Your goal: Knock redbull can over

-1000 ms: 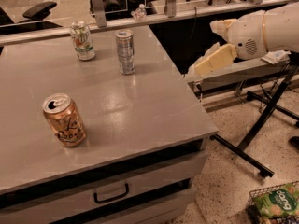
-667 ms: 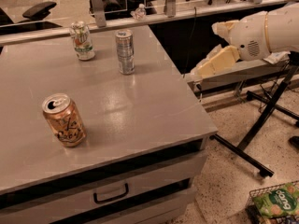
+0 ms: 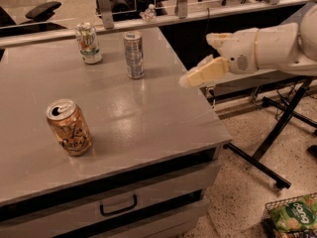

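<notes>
The redbull can [image 3: 133, 55], slim and silver with blue patches, stands upright at the back of the grey table [image 3: 148, 123]. My gripper [image 3: 196, 59] hangs in the air at the table's right edge, to the right of the can and well apart from it. Its cream fingers [image 3: 203, 73] are spread open and hold nothing. The white arm reaches in from the right.
An orange-bronze can [image 3: 69, 128] stands at the front left of the table. A white can with green markings [image 3: 89, 43] stands at the back left. A black stand leg [image 3: 277, 133] and a basket with a green bag [image 3: 294, 216] are on the floor to the right.
The arm and gripper have moved left, from beyond the table's right side to its right edge, closer to the redbull can. The cans have not moved.
</notes>
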Tool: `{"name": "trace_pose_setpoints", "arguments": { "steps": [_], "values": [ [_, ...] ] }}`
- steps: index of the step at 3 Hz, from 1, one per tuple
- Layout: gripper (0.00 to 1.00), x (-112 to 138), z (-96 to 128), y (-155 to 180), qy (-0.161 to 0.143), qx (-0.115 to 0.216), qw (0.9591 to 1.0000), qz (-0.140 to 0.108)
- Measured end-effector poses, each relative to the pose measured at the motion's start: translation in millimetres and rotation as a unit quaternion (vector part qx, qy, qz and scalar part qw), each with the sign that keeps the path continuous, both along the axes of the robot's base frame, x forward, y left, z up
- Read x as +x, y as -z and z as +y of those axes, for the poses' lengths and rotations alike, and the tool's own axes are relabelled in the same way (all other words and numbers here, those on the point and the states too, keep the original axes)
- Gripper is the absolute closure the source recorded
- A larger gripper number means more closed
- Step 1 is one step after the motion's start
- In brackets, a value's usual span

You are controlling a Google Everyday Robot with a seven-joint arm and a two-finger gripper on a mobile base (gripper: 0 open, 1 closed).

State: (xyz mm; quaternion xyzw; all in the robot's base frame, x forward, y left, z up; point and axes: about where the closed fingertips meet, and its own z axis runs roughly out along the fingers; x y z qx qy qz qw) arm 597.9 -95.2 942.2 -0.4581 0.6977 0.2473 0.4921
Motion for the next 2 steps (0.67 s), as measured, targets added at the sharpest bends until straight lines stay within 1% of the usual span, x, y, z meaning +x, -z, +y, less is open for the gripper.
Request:
{"name": "trace_pose_setpoints", "arguments": {
  "steps": [1,2],
  "values": [
    [0.0,13.3,35.6,12.2,-0.014,0.056,0.9983,-0.014],
    [0.0,29.7,72.3,19.2,-0.033,0.09,0.9946,-0.041]
  ]
}}
